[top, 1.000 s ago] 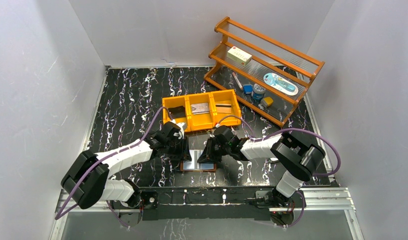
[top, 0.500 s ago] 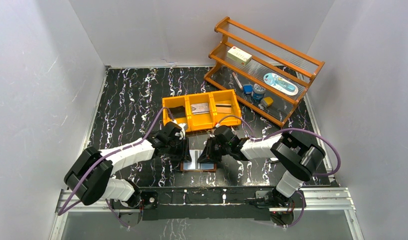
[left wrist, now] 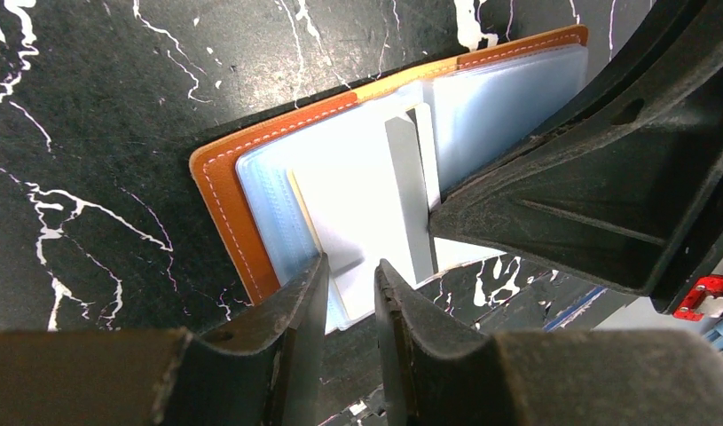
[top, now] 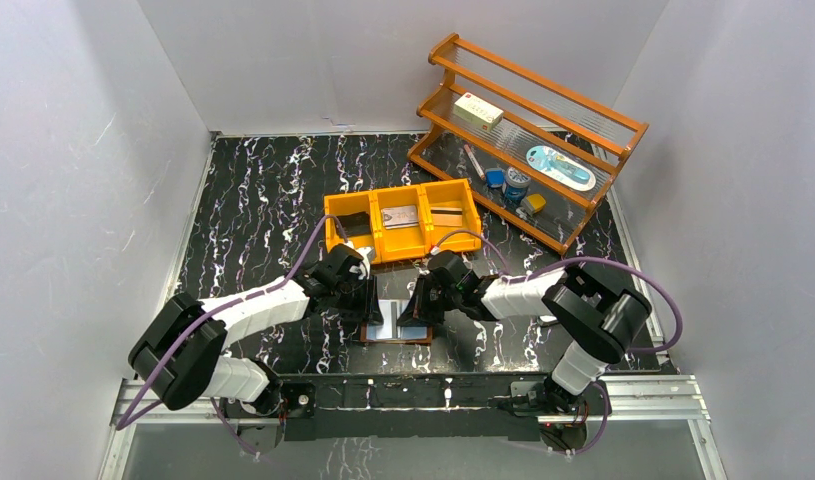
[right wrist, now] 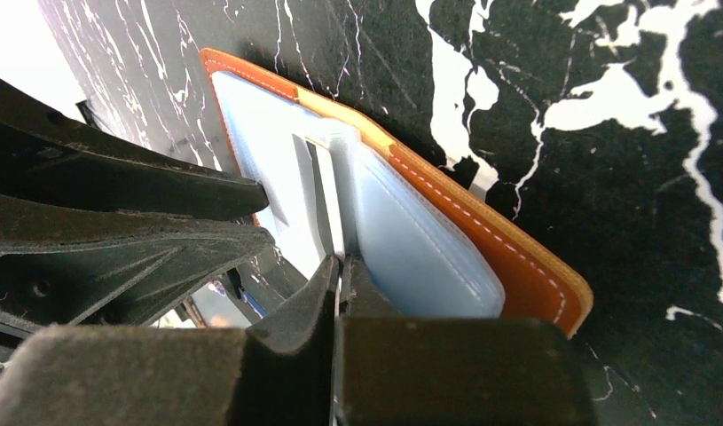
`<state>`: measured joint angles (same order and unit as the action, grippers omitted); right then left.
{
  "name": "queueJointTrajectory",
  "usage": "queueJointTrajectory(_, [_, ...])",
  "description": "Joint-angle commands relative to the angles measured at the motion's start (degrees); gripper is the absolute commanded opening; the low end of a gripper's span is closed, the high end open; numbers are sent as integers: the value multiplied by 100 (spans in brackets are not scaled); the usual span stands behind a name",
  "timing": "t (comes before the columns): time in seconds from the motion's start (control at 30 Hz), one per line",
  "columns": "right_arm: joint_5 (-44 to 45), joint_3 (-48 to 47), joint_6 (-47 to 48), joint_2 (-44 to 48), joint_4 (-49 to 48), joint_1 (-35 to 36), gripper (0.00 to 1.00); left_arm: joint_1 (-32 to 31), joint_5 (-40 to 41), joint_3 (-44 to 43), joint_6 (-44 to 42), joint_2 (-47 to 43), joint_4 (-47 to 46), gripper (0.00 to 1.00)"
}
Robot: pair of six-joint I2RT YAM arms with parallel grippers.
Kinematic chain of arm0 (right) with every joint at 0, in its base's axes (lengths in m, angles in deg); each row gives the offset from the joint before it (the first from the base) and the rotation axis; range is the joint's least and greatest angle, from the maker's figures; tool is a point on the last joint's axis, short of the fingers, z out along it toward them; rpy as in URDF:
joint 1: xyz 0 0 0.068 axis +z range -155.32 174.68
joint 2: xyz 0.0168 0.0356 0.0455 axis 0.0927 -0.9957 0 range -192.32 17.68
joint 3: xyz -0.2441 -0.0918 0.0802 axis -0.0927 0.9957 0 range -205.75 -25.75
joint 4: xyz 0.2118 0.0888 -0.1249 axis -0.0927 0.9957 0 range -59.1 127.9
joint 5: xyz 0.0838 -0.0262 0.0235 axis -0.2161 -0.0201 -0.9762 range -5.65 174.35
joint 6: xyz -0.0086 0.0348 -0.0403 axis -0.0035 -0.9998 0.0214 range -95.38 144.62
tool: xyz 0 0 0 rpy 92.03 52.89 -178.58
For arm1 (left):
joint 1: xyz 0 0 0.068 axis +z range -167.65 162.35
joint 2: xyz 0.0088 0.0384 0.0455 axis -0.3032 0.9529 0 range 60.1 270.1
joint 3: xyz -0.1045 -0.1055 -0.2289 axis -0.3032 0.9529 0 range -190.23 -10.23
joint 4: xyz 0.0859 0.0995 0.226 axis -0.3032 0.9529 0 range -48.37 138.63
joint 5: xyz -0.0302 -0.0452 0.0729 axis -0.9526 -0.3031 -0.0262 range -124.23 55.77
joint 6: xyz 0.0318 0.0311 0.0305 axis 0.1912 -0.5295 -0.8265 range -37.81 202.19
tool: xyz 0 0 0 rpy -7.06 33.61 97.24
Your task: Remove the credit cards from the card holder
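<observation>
I am looking down on a black marbled table (top: 253,200) with a wooden rack (top: 539,84) at the upper right of the frame and an orange bin (top: 403,252) at centre. Credit cards (top: 400,216) lie in the bin's compartments.

Just below the bin, both arms reach inward over the card holder (top: 395,334), which lies open and flat on the table with its brown leather edge (left wrist: 220,204) around pale blue plastic sleeves.

The left gripper (left wrist: 349,271) is at the card holder's near edge. Its jaws are narrow, with a slit between them over the sleeves, and I cannot tell whether they pinch anything.

The right gripper (right wrist: 340,264) is pressed closed on a thin pale leaf (right wrist: 326,169) standing up from the card holder's middle. I cannot tell whether it is a card or a sleeve.
</observation>
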<state>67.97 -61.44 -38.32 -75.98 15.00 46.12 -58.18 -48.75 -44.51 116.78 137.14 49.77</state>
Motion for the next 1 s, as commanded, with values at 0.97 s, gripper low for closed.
queueJointTrajectory(0.97, [662,439,435,1246,927,-251,5,-77,301,75,-100,2,361,25])
